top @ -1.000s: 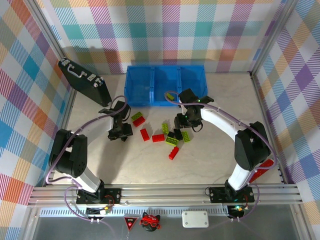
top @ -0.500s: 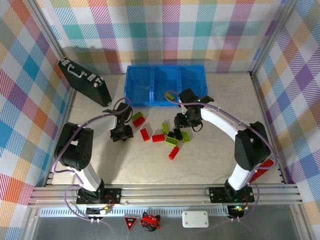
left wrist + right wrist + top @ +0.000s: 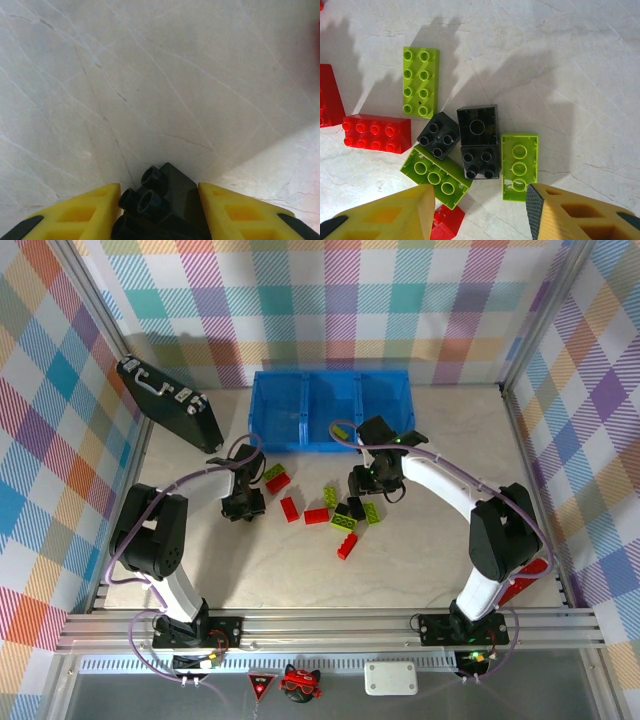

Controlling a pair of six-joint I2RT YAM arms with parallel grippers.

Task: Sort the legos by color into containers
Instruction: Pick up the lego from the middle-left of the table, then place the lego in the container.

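Left jaws are pinched on a black brick (image 3: 172, 187), side to side, close to the desk (image 3: 150, 75). These legos (image 3: 421, 81) should be light, rigid and a bit slick, so I'd grab across the flat side walls, not the studs. The rest sit loose mid-desk, red, lime and black, some touching. Right jaws hang open over that pile, nothing in them. As for the containers (image 3: 303, 405), there's one lime brick (image 3: 342, 430) in the middle compartment, and I can't spot anything in the outer two.

1. you see a smooth, matt, stone-veined table (image 3: 150, 75).
2. your black lego (image 3: 167, 190) is smooth plastic with a slight sheen.
3. your containers (image 3: 305, 410) look like shiny, translucent plastic.
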